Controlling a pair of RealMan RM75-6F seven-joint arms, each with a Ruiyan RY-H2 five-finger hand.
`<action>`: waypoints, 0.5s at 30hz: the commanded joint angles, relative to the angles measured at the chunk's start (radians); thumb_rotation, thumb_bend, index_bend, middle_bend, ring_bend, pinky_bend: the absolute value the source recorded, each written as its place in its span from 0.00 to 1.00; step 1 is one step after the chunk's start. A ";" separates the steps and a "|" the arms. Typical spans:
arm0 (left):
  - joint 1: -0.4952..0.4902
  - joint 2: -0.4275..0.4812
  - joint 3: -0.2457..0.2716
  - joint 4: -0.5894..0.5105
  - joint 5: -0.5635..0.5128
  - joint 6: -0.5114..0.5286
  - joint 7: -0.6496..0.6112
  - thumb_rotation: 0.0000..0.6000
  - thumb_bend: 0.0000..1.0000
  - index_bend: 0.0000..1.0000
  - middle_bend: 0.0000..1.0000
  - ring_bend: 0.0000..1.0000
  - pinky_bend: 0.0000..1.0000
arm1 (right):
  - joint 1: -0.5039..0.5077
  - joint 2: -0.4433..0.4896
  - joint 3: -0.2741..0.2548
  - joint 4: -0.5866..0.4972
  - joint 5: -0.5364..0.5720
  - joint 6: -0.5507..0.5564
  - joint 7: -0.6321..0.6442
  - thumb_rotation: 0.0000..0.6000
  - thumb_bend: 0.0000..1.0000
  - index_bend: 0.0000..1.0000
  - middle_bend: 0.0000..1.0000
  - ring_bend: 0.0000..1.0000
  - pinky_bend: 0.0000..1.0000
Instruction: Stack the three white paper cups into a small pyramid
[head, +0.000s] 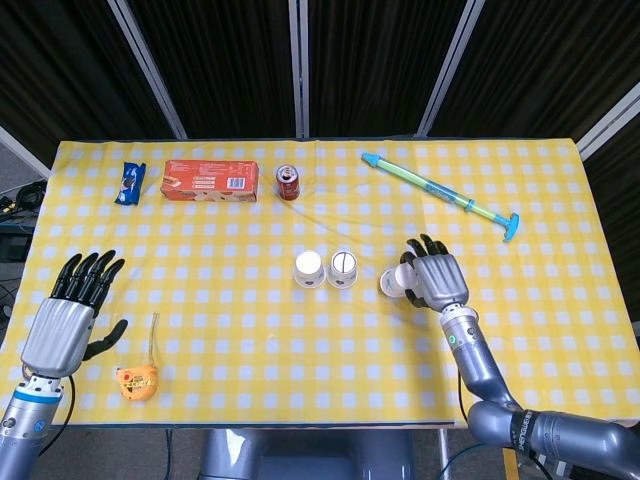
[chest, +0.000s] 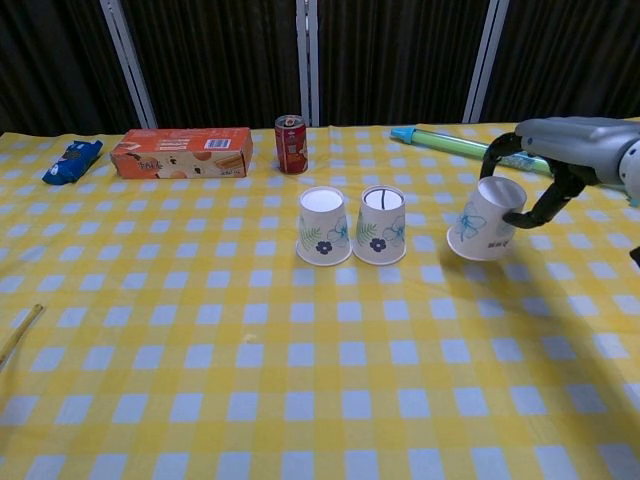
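Two white paper cups with blue flower prints stand upside down, touching side by side, at the table's middle: the left cup (chest: 324, 226) (head: 309, 269) and the right cup (chest: 379, 225) (head: 344, 268). My right hand (chest: 560, 160) (head: 436, 280) grips the third cup (chest: 484, 219) (head: 397, 284) by its base end. That cup is tilted, lifted off the cloth, a short way right of the pair. My left hand (head: 68, 318) hovers open at the table's near left, holding nothing.
At the back stand a red can (chest: 291, 144), an orange box (chest: 181, 152) and a blue snack packet (chest: 72, 161). A green-blue water squirter (head: 440, 192) lies at the back right. An orange toy with a string (head: 138, 380) lies near my left hand.
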 joint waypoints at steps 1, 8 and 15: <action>0.002 0.001 -0.003 0.000 0.000 -0.001 -0.002 1.00 0.31 0.00 0.00 0.00 0.00 | 0.010 0.026 0.030 -0.055 -0.028 0.023 0.008 1.00 0.31 0.46 0.13 0.00 0.15; 0.008 0.005 -0.017 0.003 -0.006 -0.010 -0.016 1.00 0.31 0.00 0.00 0.00 0.00 | 0.083 0.084 0.121 -0.206 -0.003 0.063 -0.080 1.00 0.31 0.46 0.13 0.00 0.15; 0.011 0.010 -0.032 0.011 -0.016 -0.021 -0.039 1.00 0.31 0.00 0.00 0.00 0.00 | 0.172 0.057 0.166 -0.251 0.067 0.091 -0.177 1.00 0.31 0.46 0.13 0.00 0.15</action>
